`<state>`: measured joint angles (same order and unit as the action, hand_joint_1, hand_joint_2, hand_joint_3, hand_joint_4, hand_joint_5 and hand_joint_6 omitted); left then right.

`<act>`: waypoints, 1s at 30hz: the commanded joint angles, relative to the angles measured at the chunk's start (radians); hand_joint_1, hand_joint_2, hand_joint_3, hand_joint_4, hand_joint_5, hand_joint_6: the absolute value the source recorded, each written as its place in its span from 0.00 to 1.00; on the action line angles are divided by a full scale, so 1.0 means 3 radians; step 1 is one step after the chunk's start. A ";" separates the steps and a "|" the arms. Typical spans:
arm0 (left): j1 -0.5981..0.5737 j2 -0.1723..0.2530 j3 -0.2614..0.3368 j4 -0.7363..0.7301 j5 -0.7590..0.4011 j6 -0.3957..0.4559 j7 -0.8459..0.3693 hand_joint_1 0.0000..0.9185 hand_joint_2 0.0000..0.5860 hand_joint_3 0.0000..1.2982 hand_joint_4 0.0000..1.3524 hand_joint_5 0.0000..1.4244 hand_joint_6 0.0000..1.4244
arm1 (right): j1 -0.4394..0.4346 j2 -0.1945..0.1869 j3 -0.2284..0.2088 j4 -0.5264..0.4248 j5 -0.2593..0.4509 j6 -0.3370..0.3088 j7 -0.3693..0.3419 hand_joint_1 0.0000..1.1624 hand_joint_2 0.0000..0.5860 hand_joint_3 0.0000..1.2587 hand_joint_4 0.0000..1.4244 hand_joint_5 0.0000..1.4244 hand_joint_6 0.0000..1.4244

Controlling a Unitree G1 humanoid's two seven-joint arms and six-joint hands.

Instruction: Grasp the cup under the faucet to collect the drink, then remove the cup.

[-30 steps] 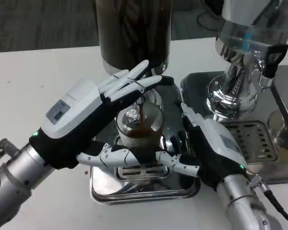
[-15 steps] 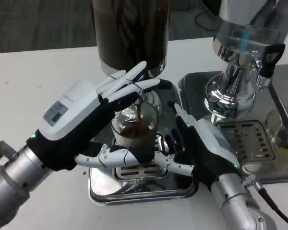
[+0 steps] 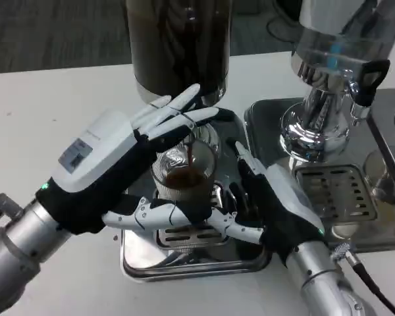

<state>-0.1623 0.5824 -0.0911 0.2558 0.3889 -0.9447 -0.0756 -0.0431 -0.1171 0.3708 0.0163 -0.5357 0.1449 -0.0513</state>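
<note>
A clear cup (image 3: 183, 172) stands on the steel drip tray (image 3: 192, 262) under the faucet (image 3: 210, 117) of the dark drink tank (image 3: 178, 46). A thin brown stream falls into it, and brown drink fills its lower part. My left hand (image 3: 112, 164) reaches in from the left, its straight fingers resting on top of the faucet and its thumb low in front of the cup. My right hand (image 3: 273, 204) is open at the cup's right side, fingers beside the glass and thumb stretched under its front.
A second dispenser (image 3: 329, 72) with a clear tank and chrome stem stands at the right on its own grated tray (image 3: 342, 197), close behind my right forearm. White table lies to the left and front.
My right hand has slid left and stayed open beside the cup. The drink level has risen slightly. My left hand has stayed on the faucet.
</note>
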 commanded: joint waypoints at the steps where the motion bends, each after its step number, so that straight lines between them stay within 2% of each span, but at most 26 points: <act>1: 0.0190 0.0071 0.0049 0.0029 0.0138 0.0081 0.0002 0.00 0.28 0.12 0.00 0.13 0.04 | -0.0021 0.0009 0.0007 0.0020 0.0004 -0.0022 0.0006 0.45 0.37 0.00 0.00 0.00 0.00; 4: 0.0236 0.0044 0.0145 -0.0005 0.0168 0.0035 0.0150 0.00 0.29 0.11 0.00 0.12 0.03 | -0.0026 0.0003 0.0010 0.0045 0.0019 -0.0025 0.0023 0.44 0.37 0.00 0.00 0.00 0.00; 11: 0.0323 -0.0007 0.0345 -0.0061 0.0126 0.0118 0.0310 0.00 0.29 0.08 0.00 0.09 0.01 | -0.0024 -0.0015 0.0031 0.0027 0.0024 -0.0061 0.0018 0.45 0.37 0.00 0.00 0.00 0.00; 20: 0.0534 -0.0086 0.0604 -0.0104 0.0133 0.0160 0.0511 0.00 0.29 0.07 0.00 0.08 0.00 | -0.0065 0.0063 0.0044 0.0096 0.0082 -0.0076 0.0003 0.45 0.37 0.00 0.00 0.00 0.00; 27: 0.0771 -0.0088 0.0812 0.0154 0.0098 0.0139 0.0717 0.00 0.30 0.07 0.00 0.08 0.01 | -0.0071 0.0105 0.0036 0.0151 0.0064 -0.0172 -0.0089 0.44 0.36 0.00 0.00 0.00 0.00; 30: 0.0883 -0.0170 0.0864 0.0345 0.0116 0.0100 0.0883 0.00 0.32 0.06 0.00 0.08 0.01 | -0.0089 0.0145 0.0021 0.0207 0.0094 -0.0213 -0.0111 0.44 0.36 0.00 0.00 0.00 0.00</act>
<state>0.0623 0.5556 0.1495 0.3052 0.4169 -0.9073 0.1407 -0.0601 -0.0853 0.3826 0.0575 -0.5185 0.1028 -0.0654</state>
